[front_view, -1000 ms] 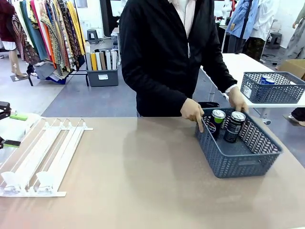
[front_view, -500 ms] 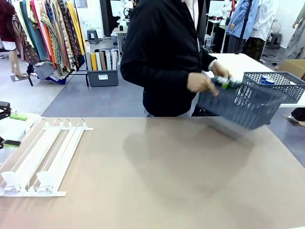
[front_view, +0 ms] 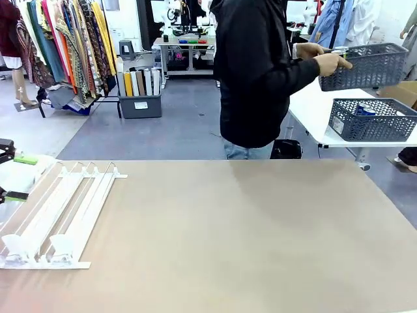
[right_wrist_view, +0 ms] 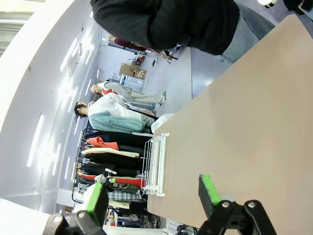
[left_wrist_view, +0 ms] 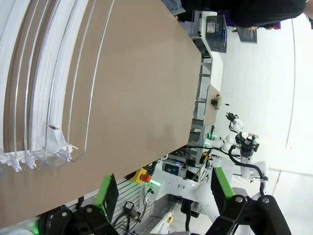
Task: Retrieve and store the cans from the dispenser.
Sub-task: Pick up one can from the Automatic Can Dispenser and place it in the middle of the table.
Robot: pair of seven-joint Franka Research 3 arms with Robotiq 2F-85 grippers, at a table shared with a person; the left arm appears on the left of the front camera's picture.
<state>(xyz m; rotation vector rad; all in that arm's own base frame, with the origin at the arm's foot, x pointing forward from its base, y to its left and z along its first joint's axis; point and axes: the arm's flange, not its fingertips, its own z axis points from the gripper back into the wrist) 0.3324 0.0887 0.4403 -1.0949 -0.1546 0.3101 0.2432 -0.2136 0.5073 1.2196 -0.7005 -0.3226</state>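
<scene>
Black claw [left_wrist_view: 164, 188], green pads [left_wrist_view: 103, 190]

— We note a tan table [front_view: 228, 241] up front, grey floor [front_view: 150, 134] beyond it.

— Agreed. We log a clothes rack [front_view: 62, 45] far left, a grey bin of folders [front_view: 140, 98], a white side table [front_view: 313, 111] at right, bright white walls [right_wrist_view: 44, 83].

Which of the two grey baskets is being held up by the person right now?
The upper grey basket, held in the person's hands at the far right. The other basket sits below it on the white side table.
</scene>
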